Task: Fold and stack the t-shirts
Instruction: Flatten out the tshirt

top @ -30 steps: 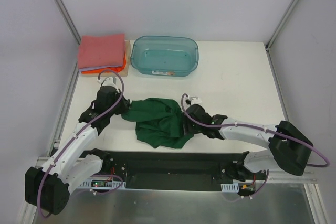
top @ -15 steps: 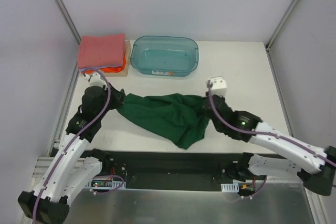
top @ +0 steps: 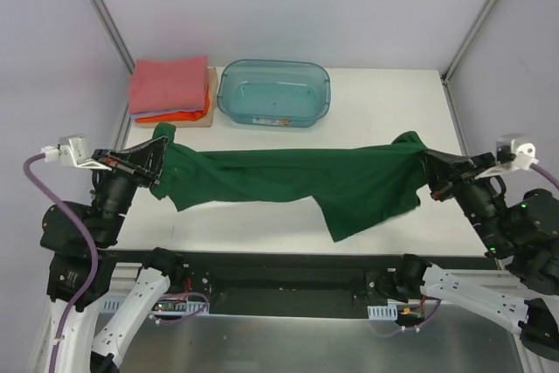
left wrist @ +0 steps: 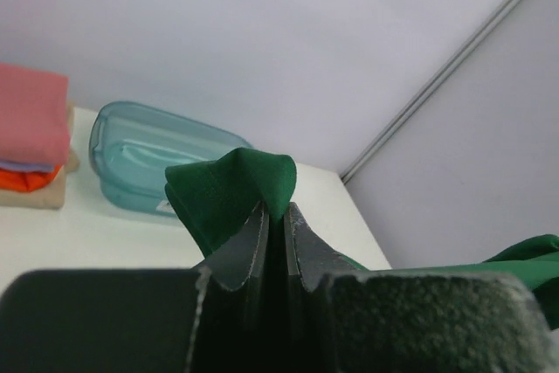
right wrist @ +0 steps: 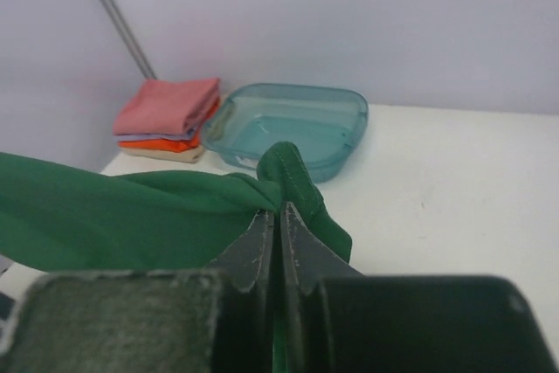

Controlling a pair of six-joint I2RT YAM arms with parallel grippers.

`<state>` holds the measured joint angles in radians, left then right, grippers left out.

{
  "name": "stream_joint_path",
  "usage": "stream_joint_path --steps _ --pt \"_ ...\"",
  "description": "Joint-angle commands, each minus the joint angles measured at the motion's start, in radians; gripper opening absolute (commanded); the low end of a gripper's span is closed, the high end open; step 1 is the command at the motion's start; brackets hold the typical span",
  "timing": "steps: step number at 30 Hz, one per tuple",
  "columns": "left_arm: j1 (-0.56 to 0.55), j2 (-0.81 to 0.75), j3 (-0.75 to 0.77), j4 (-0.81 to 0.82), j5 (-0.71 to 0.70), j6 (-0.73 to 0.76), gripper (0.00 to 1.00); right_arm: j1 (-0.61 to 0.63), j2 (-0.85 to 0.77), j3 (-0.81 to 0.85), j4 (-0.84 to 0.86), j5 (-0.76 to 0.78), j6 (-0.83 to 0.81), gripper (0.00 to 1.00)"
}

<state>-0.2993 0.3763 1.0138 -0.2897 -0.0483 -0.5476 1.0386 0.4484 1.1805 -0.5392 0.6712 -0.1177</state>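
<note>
Dark green t-shirt [top: 297,183] hangs stretched over the table [top: 393,111] — left gripper [left wrist: 276,216] and right gripper [right wrist: 279,217] each pinch one end. Best to keep tension even and lower it flat, smoothing the drooping flap.

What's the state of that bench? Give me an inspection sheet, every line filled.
Surface: white table, no stains seen.
Job's things: dark green shirt stretched unfolded between both grippers; folded stack at far left, pink on top, lavender and orange below.
Clutter: teal bin beside the stack, no cloth inside.
Grippers: left gripper and right gripper each shut on a shirt end.
Cables: purple cables looped along both arms.
Surroundings: white walls, metal frame posts.
</note>
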Motion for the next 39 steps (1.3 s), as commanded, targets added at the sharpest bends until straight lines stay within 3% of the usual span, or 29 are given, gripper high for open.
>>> stream_joint_path --steps 1,7,11,14,17,19,21,23,24,25,26,27,28,30,32,39 --pt "0.009 -0.022 0.083 0.023 0.047 -0.006 0.00 -0.005 -0.001 0.129 0.005 -0.172 -0.068 0.01" --pt "0.009 0.007 0.186 0.024 0.082 0.014 0.00 -0.003 0.039 0.235 -0.016 -0.254 -0.068 0.01" --pt "0.009 0.081 0.226 0.029 0.094 0.028 0.00 -0.003 0.068 0.258 -0.012 -0.175 -0.079 0.01" --pt "0.009 0.171 0.191 0.035 0.018 0.041 0.00 -0.005 0.117 0.232 0.011 0.041 -0.131 0.01" --pt "0.009 0.310 0.128 0.061 -0.123 0.057 0.00 -0.003 0.231 0.199 0.027 0.424 -0.209 0.03" --pt "0.009 0.436 0.100 0.066 -0.214 0.060 0.00 -0.021 0.317 0.157 0.063 0.591 -0.261 0.04" --pt "0.020 0.579 0.092 0.066 -0.269 0.061 0.00 -0.131 0.387 0.105 0.070 0.494 -0.229 0.04" --pt "0.046 0.730 0.104 0.070 -0.295 0.061 0.00 -0.347 0.481 0.039 0.073 0.240 -0.137 0.04" --pt "0.063 0.818 0.126 0.067 -0.291 0.060 0.03 -0.438 0.528 0.009 0.093 0.108 -0.116 0.06" --pt "0.084 0.904 0.150 0.058 -0.266 0.063 0.28 -0.493 0.596 -0.008 0.102 0.032 -0.078 0.11" --pt "0.107 0.974 0.195 0.026 -0.213 0.061 0.64 -0.541 0.654 -0.013 0.110 -0.014 -0.054 0.26" --pt "0.129 1.066 0.241 -0.029 -0.167 0.055 0.99 -0.569 0.718 -0.018 0.134 -0.051 -0.054 0.53" --pt "0.138 1.098 0.288 -0.075 -0.136 0.049 0.99 -0.589 0.780 -0.016 0.156 -0.058 -0.048 0.69" --pt "0.140 1.170 0.324 -0.107 -0.122 0.058 0.99 -0.612 0.873 0.013 0.157 -0.070 -0.046 0.89" --pt "0.140 1.164 0.295 -0.109 -0.116 0.051 0.99 -0.618 0.933 0.056 0.113 -0.055 -0.017 0.98" --pt "0.140 0.960 0.013 -0.108 0.000 -0.024 0.99 -0.617 0.871 -0.044 0.065 -0.129 0.102 0.96"
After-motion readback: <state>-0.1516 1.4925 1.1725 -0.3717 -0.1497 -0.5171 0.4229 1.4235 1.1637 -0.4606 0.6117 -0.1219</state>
